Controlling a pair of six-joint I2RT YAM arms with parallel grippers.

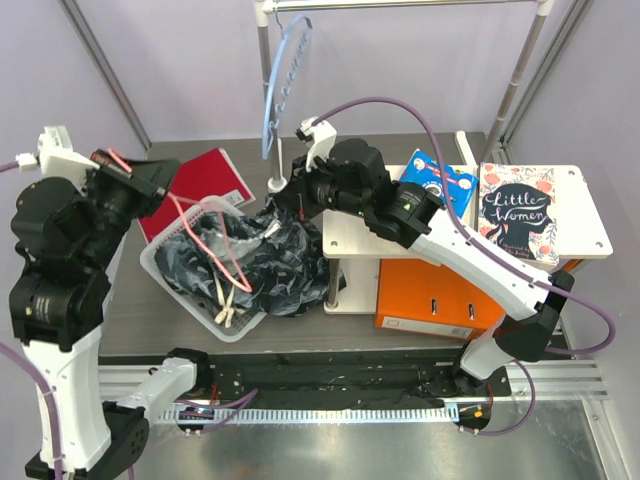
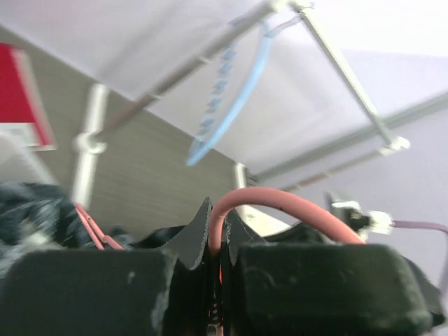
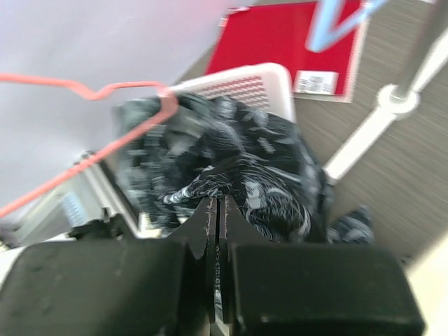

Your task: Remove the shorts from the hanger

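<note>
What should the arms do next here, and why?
Probably draw the right gripper, shut on the shorts, away from the hanger, which the left gripper clamps by its hook; the whole hanger seems to be clear of the fabric.

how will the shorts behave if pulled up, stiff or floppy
Probably floppy: the shorts lie crumpled in folds across the basket. Likely light, sagging from any pinch point. They are unlikely to snag, since the hanger is clear of the cloth.
</note>
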